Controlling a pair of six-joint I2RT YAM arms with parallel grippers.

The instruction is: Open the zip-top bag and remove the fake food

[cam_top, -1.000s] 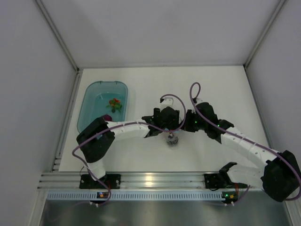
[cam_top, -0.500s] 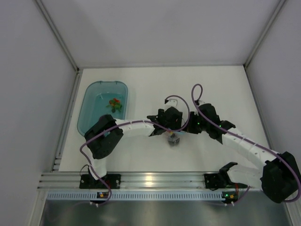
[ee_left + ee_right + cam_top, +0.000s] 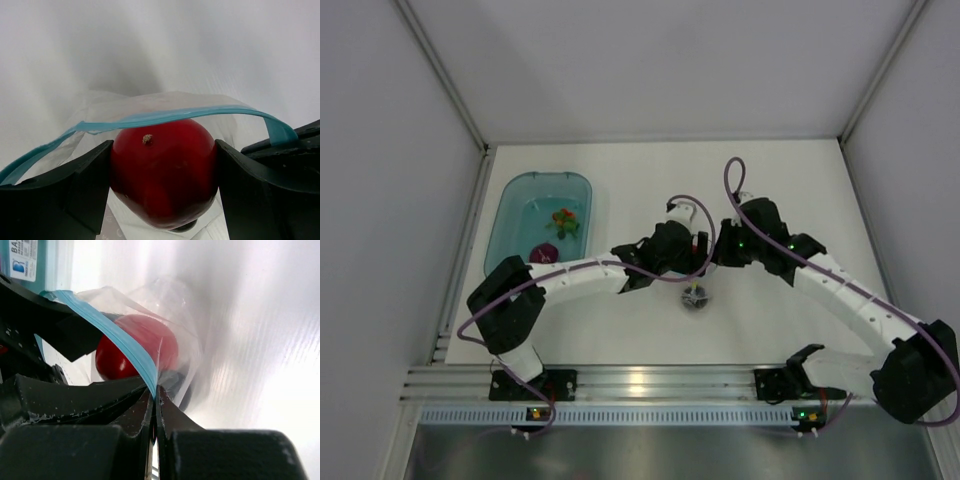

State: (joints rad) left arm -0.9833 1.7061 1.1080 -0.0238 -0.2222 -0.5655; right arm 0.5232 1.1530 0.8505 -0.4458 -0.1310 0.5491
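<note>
My left gripper [image 3: 164,170] is shut on the red ball-like fake food [image 3: 162,200], its fingers reaching into the mouth of the zip-top bag [image 3: 125,107]. The light blue zip strip [image 3: 175,116] arcs over the ball, and a dark piece [image 3: 186,228] lies under it. My right gripper [image 3: 156,392] is shut on the zip strip [image 3: 125,342] and holds the bag's edge; the red ball [image 3: 120,362] shows through the plastic. From above, both grippers meet mid-table [image 3: 700,258] with the bag [image 3: 697,296] hanging below them.
A translucent teal tub [image 3: 510,215] stands at the left and holds a green-orange-red bit [image 3: 563,222] and a pink-magenta piece [image 3: 542,255]. White walls enclose the table; the metal rail [image 3: 640,380] runs along the near edge.
Both grippers and the bag have shifted slightly right. The left arm has swung so the pink-magenta piece in the tub now shows.
</note>
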